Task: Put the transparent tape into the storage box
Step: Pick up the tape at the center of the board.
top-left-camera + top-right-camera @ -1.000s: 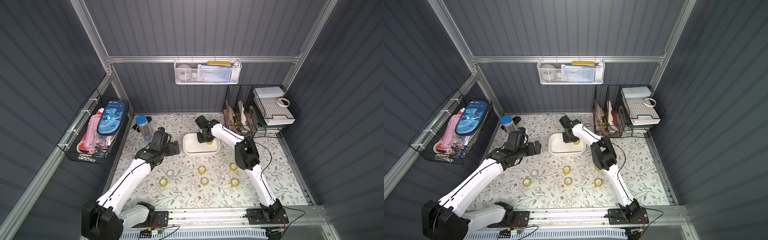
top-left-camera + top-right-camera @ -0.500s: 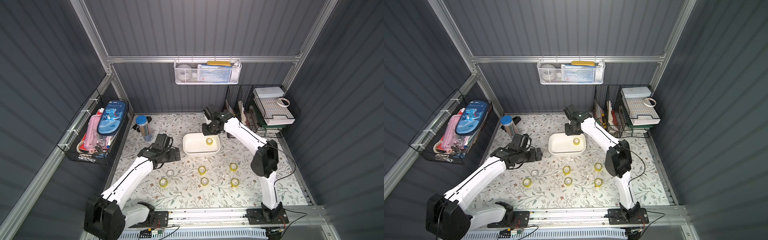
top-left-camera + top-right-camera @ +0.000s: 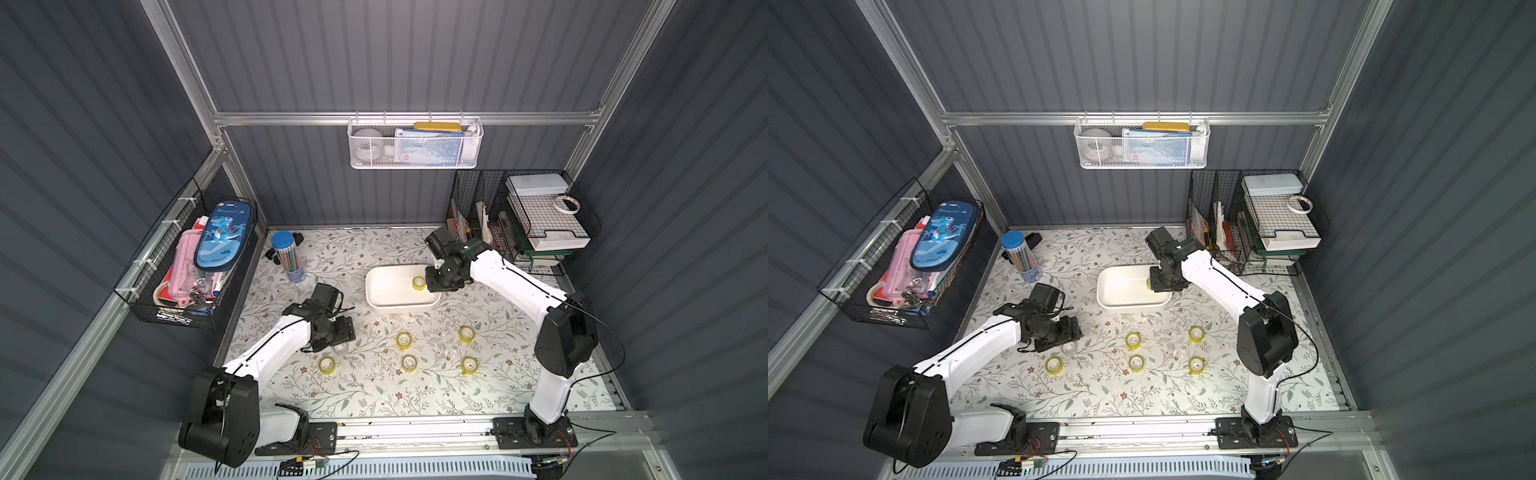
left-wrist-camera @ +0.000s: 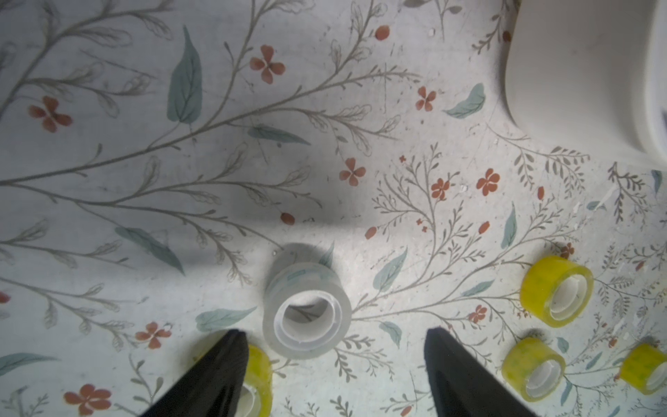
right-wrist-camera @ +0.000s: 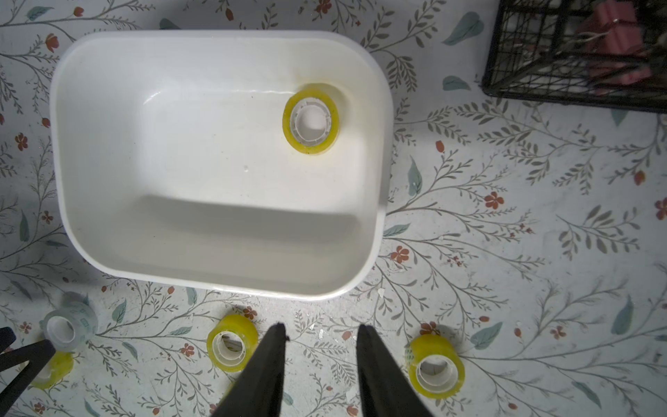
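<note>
Now one yellow roll [image 5: 311,118] lies in the box [image 5: 108,180] — right gripper [image 5: 320,326] empty, jaws apart — left gripper [image 4: 335,332] spread wide, just beside the clear roll [image 4: 306,317].

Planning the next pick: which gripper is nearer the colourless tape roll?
Left. The left gripper hangs close above the colourless roll; the right gripper is over at the storage box, farther off.
</note>
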Controlling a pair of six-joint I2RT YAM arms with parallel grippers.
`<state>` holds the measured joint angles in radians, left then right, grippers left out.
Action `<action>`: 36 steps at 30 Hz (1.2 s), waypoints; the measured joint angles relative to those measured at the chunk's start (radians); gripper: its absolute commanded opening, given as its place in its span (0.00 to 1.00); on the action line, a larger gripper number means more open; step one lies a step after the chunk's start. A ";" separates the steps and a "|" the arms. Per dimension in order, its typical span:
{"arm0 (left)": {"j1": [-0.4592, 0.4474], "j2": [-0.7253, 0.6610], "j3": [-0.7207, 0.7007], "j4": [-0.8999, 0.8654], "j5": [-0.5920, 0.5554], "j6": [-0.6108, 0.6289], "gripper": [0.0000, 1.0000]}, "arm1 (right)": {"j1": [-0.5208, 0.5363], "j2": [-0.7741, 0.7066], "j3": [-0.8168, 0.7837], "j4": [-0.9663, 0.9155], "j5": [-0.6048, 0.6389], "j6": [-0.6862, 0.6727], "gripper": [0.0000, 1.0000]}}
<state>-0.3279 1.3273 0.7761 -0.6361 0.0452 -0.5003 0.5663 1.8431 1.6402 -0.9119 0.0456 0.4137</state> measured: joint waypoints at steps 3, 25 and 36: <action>0.000 0.019 -0.004 0.009 -0.005 0.000 0.82 | 0.000 -0.018 -0.008 0.006 0.003 0.002 0.38; 0.000 -0.032 -0.075 -0.021 -0.151 -0.096 0.64 | 0.000 -0.042 -0.032 0.026 0.003 0.013 0.38; 0.000 0.049 -0.094 0.050 -0.155 -0.110 0.50 | -0.003 -0.042 -0.032 0.026 0.003 0.013 0.38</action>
<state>-0.3275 1.3766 0.6823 -0.5861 -0.1101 -0.6102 0.5632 1.8011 1.6077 -0.8864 0.0483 0.4263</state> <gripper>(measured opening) 0.553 0.376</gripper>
